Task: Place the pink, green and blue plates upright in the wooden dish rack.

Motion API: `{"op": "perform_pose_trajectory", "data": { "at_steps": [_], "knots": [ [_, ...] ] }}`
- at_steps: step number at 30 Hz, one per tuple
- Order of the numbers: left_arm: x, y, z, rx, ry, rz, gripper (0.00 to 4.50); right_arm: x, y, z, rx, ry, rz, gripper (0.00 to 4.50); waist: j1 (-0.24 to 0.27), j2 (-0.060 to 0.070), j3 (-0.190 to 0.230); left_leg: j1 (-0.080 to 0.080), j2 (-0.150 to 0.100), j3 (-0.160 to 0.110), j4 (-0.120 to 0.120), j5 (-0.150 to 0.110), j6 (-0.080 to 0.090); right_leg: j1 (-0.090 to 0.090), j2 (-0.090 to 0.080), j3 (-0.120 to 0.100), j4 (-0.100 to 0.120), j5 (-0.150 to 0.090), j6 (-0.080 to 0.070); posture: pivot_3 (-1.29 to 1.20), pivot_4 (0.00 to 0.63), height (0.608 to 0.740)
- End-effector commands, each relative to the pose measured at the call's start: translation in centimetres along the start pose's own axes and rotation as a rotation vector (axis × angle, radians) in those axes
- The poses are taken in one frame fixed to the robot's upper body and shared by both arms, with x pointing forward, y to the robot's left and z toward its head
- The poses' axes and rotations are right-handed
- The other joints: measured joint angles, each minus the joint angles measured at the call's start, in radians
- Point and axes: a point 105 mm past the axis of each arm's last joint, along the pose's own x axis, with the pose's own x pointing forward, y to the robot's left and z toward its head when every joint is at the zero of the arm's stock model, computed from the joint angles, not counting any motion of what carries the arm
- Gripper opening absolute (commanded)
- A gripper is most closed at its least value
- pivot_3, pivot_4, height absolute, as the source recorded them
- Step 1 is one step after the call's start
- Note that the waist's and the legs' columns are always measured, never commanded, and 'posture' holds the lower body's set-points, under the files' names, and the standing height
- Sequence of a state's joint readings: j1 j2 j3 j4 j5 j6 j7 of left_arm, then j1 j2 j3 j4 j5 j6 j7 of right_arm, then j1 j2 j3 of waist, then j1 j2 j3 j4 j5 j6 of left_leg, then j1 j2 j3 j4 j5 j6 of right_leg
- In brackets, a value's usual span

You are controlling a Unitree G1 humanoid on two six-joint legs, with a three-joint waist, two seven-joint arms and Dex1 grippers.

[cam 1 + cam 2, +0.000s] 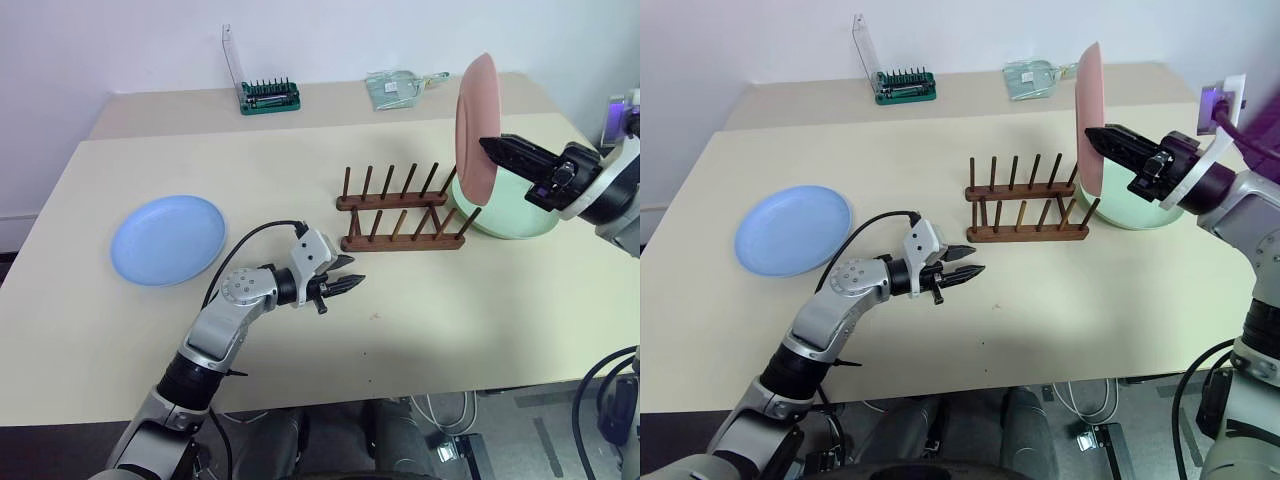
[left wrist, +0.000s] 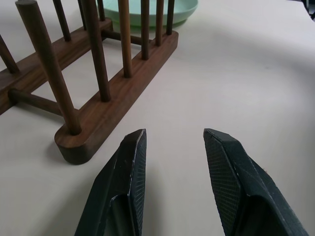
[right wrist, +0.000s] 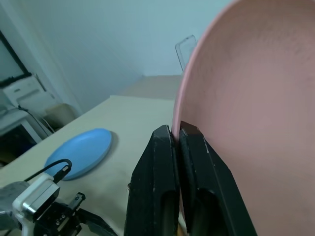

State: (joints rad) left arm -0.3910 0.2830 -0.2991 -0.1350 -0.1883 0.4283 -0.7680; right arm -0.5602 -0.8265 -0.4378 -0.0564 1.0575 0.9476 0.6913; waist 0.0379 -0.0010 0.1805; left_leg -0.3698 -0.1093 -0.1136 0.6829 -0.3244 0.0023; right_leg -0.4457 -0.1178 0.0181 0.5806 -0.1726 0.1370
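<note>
Jaws of the right gripper pinch the pink plate upright by its rim at upper right, above the wooden dish rack, while the left gripper gapes empty; stiff, light, slick, so grip rims.

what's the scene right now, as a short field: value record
pink plate: upright, off the table, pinched at its rim by right gripper, above the rack's right end
rack: no plates in it
green plate: flat on the table, right of rack
blue plate: flat on the table, far left
left gripper: open, holding nothing, just in front of rack's left end
table: a green bit case at the back
</note>
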Motion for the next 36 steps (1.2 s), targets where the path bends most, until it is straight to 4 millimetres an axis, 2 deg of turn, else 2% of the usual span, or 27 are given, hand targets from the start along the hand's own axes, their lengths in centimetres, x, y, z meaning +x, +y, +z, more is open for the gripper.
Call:
{"op": "perform_pose_trajectory", "data": {
  "at_steps": [1, 4, 10, 14, 17, 20, 25, 28, 34, 36],
  "knots": [
    [0.0, -0.2, 1.4, 0.028, -0.046, -0.015, 1.88, -0.5, 0.3, 1.6, 0.021, -0.062, 0.035, 0.07, 0.000, 0.000, 0.000, 0.000, 0.000, 0.000, 0.000, 0.000, 0.000, 0.000, 0.000, 0.000, 0.000, 0.000, 0.000, 0.00, 0.150, 0.740],
    [0.0, -0.2, 1.4, 0.029, -0.045, -0.015, 1.88, -0.7, 0.6, 1.6, 0.007, -0.053, 0.049, 0.07, 0.000, 0.000, 0.000, 0.000, 0.000, 0.000, 0.000, 0.000, 0.000, 0.000, 0.000, 0.000, 0.000, 0.000, 0.000, 0.00, 0.150, 0.740],
    [0.0, -0.3, 1.5, 0.030, -0.047, -0.017, 1.88, -0.9, 2.0, 2.8, -0.042, -0.078, 0.097, 0.07, 0.000, 0.000, 0.000, 0.000, 0.000, 0.000, 0.000, 0.000, 0.000, 0.000, 0.000, 0.000, 0.000, 0.000, 0.000, 0.00, 0.150, 0.740],
    [0.0, -0.4, 1.5, 0.027, -0.048, -0.019, 1.88, -0.9, 2.6, 2.7, -0.042, -0.068, 0.124, 0.07, 0.000, 0.000, 0.000, 0.000, 0.000, 0.000, 0.000, 0.000, 0.000, 0.000, 0.000, 0.000, 0.000, 0.000, 0.000, 0.00, 0.150, 0.740],
    [0.0, -0.4, 1.6, 0.027, -0.050, -0.023, 1.88, -1.1, 2.1, 1.9, -0.013, -0.048, 0.112, 0.07, 0.000, 0.000, 0.000, 0.000, 0.000, 0.000, 0.000, 0.000, 0.000, 0.000, 0.000, 0.000, 0.000, 0.000, 0.000, 0.00, 0.150, 0.740],
    [0.1, -0.3, 1.6, 0.026, -0.051, -0.023, 1.88, -1.2, 0.4, 0.7, 0.030, -0.024, 0.053, 0.07, 0.001, 0.000, 0.000, 0.000, 0.000, 0.000, 0.000, 0.000, 0.000, 0.000, 0.000, 0.000, 0.000, 0.000, 0.000, 0.00, 0.150, 0.740],
    [0.1, -0.4, 1.6, 0.027, -0.050, -0.025, 1.88, -1.1, -0.5, -0.2, 0.080, -0.010, 0.049, 0.07, 0.000, 0.001, 0.000, 0.000, 0.000, 0.000, 0.000, 0.000, 0.000, 0.000, 0.000, 0.000, 0.000, 0.000, 0.000, 0.00, 0.150, 0.740],
    [0.1, -0.4, 1.6, 0.027, -0.050, -0.023, 1.88, -0.7, -2.0, -0.4, 0.080, -0.014, -0.017, 0.95, -0.002, 0.001, 0.000, 0.000, 0.000, 0.001, 0.000, 0.000, 0.000, 0.000, 0.000, 0.000, 0.000, 0.000, 0.000, 0.00, 0.150, 0.740],
    [0.0, -0.4, 1.6, 0.024, -0.048, -0.018, 1.88, -0.4, -2.5, 1.7, -0.103, -0.051, -0.121, 3.98, 0.000, 0.002, -0.001, 0.000, 0.000, 0.001, 0.000, 0.000, 0.000, 0.000, 0.000, 0.000, 0.000, 0.000, 0.000, 0.00, 0.150, 0.740],
    [-0.1, -0.5, 1.6, 0.023, -0.047, -0.019, 1.88, -1.0, -3.3, 2.6, -0.171, -0.072, -0.194, 3.98, 0.001, 0.002, -0.001, 0.000, 0.000, 0.001, 0.000, 0.000, 0.000, 0.000, 0.000, 0.000, 0.000, 0.000, 0.000, 0.00, 0.150, 0.740]
  ]
}}
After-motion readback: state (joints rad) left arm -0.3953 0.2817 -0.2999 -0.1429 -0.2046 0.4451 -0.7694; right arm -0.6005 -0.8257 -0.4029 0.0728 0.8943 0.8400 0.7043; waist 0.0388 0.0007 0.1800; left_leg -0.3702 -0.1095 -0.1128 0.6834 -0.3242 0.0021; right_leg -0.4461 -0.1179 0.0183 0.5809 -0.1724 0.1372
